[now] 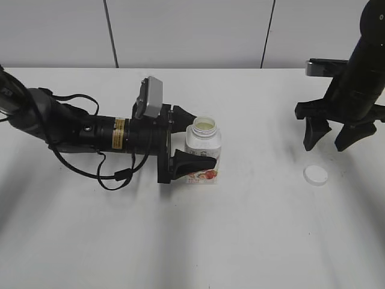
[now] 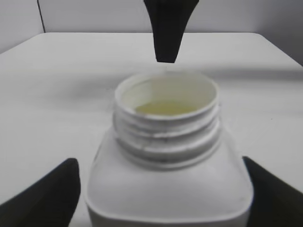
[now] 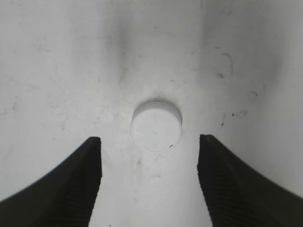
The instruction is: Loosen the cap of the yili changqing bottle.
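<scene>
Exterior view: white table (image 1: 252, 241), grey panelled wall (image 1: 192, 30).

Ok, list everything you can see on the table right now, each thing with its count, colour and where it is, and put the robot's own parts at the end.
yili changqing bottle: one, white with a pink-red label, upright near the table's middle, neck open and threads bare, pale liquid showing inside.
cap: one, white, lying flat on the table to the right, off the bottle and apart from it.
table: one, white, lightly scuffed, under everything.
wall panels: pale grey with dark seams, behind the table.
left gripper: one, black, reaching in sideways, fingers on either side of the bottle's body.
right gripper: one, black, open, pointing down above the cap and not touching it.
</scene>
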